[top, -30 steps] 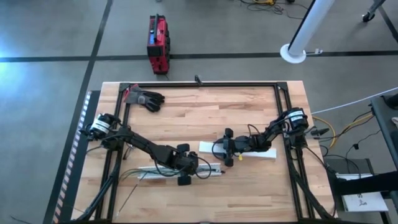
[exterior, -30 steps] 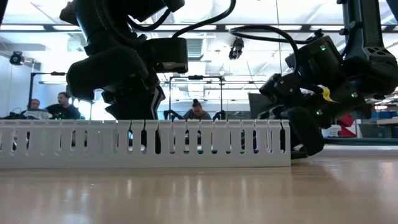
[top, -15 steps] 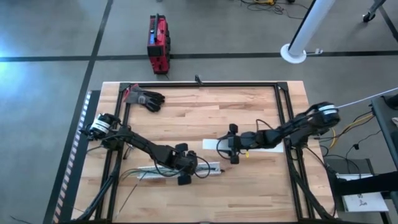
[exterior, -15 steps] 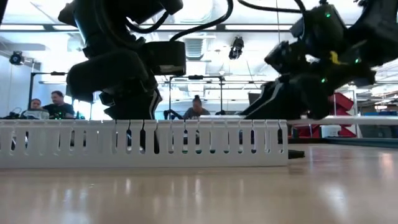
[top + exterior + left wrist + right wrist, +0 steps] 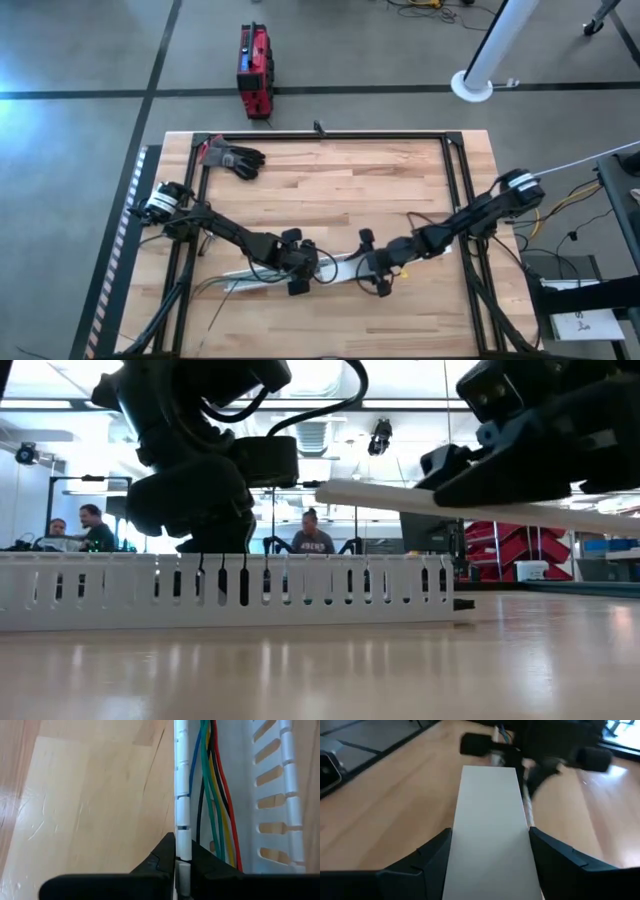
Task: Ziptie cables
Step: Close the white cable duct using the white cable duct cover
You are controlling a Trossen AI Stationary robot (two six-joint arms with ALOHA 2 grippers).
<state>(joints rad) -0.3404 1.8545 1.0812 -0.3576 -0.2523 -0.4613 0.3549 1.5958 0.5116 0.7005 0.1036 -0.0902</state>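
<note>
Two arms at work nr table's 6 o'clock edge. Left gripper (image 5: 297, 268) pinched tight on one wall of the long white slotted plastic channel (image 5: 184, 810); thin green, red, yellow, blue & dark cables (image 5: 216, 805) lie inside it. At its 3 o'clock, right gripper (image 5: 374, 272) clamps the flat white plastic lid (image 5: 492, 835), held up off wooden table (image 5: 330, 190).
</note>
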